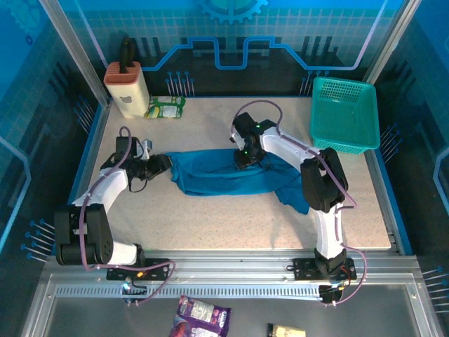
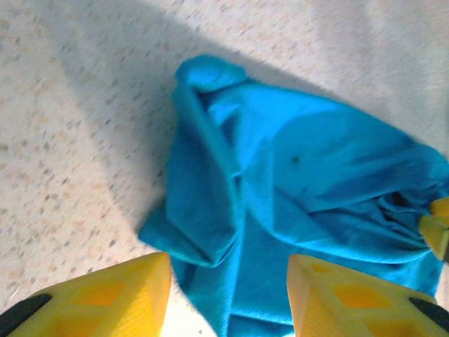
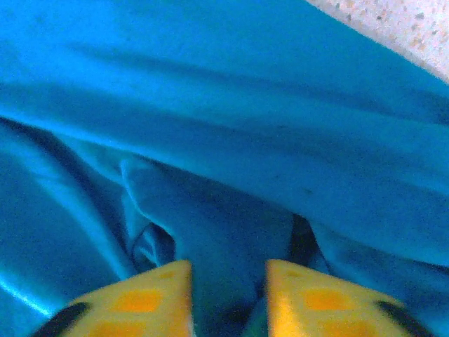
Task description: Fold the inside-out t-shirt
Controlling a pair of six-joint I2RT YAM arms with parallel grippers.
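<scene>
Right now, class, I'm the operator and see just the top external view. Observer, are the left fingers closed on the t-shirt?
Observer: No. In the left wrist view the left fingers stand wide apart, with a crumpled edge of the t-shirt lying between them.
Operator: And the right fingers?
Observer: In the right wrist view the right fingers stand closer together, with a fold of the cloth in the gap. Whether they pinch it I cannot tell.
</scene>
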